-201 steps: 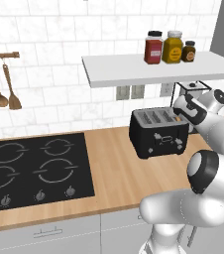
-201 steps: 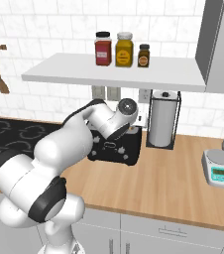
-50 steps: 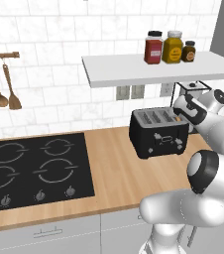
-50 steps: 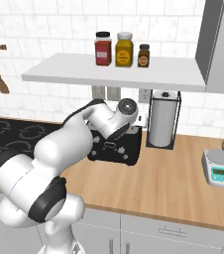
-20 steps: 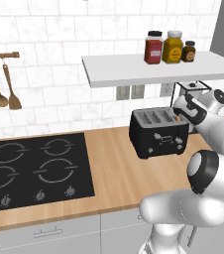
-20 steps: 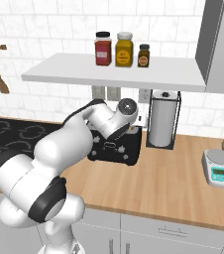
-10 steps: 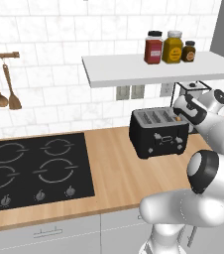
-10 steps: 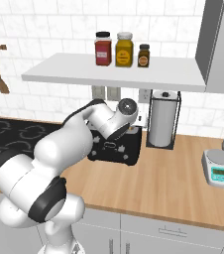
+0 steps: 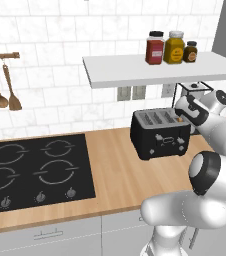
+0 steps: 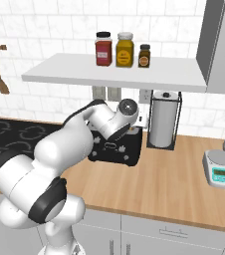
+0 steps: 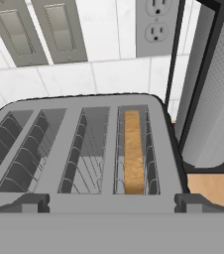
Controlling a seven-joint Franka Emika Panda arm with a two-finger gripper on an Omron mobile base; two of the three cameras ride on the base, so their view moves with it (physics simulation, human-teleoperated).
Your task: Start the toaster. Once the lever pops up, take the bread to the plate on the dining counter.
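A long wooden counter (image 9: 110, 165) runs under a white tiled wall, with a black four-ring hob (image 9: 35, 172) set into its left part. Above it hangs a white shelf (image 9: 160, 67) carrying three jars — red (image 9: 155, 48), yellow (image 9: 174, 47) and a small dark one (image 9: 190, 51). The white arm (image 10: 74, 144) reaches from the base up and over to the back of the counter, its wrist bent just above the toaster (image 9: 160, 132).

The toaster, black with a silver slotted top, stands on the counter near the wall, right of the hob and just beside a paper towel roll in a black wire stand (image 10: 163, 124). In the hand view its four slots (image 11: 79, 149) run away from the camera; the bread (image 11: 133, 149) sits upright in the rightmost slot, its golden top edge low between the wire guides.

The claw (image 11: 111, 202) hovers over the toaster's near edge — its two dark fingertips (image 11: 27, 201) stand far apart, spread wide, one at each side of the view, pinching nothing.

Further right on the counter sits a small kitchen scale (image 10: 221, 169). Wooden spoons (image 9: 2, 90) hang from a rail at the far left.
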